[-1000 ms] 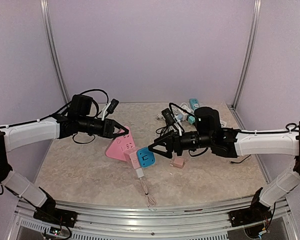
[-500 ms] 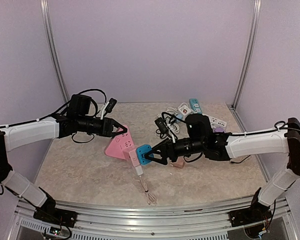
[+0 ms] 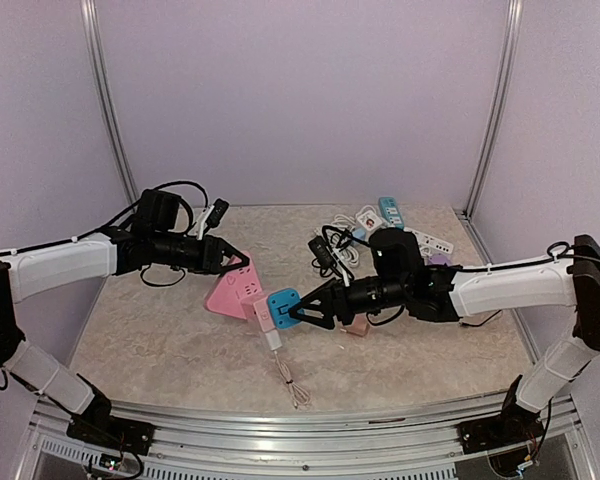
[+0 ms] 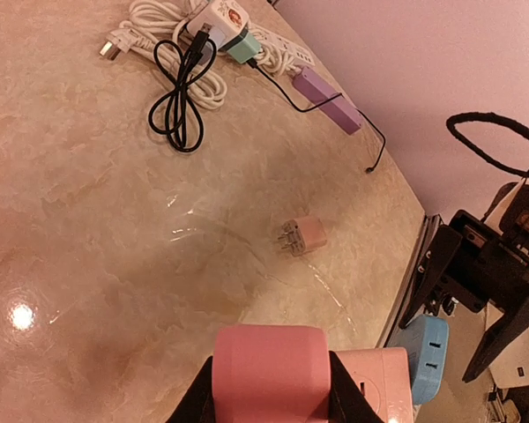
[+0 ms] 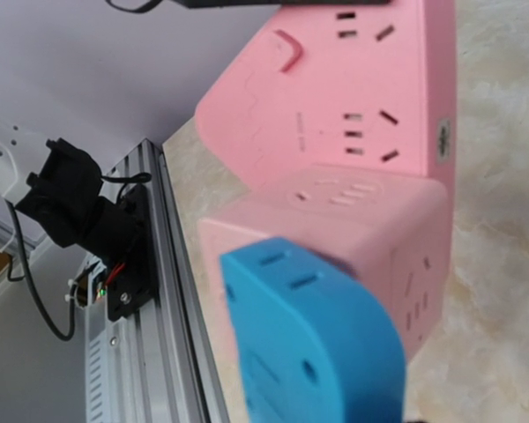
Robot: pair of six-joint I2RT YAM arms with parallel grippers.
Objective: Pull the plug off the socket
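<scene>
My left gripper (image 3: 232,263) is shut on the top edge of the pink wedge-shaped socket (image 3: 228,291); in the left wrist view the socket (image 4: 269,374) fills the space between the fingers. A pink cube adapter (image 3: 265,313) sits against the socket's lower right corner. The blue plug (image 3: 283,302) is pressed against the cube. My right gripper (image 3: 298,312) is closing around the blue plug from the right. In the right wrist view the blue plug (image 5: 313,339) fills the bottom, with the cube (image 5: 370,220) and the socket (image 5: 335,88) behind it.
A white plug with a thin cable (image 3: 285,370) hangs from the cube toward the front rail. A small pink charger (image 3: 356,326) lies beside the right gripper. Several power strips and coiled cables (image 3: 365,228) lie at the back right. A purple strip (image 4: 326,88) lies nearby.
My right gripper moved left and is closing around the blue plug. The socket, cube and blue plug shifted slightly left together with my left gripper.
</scene>
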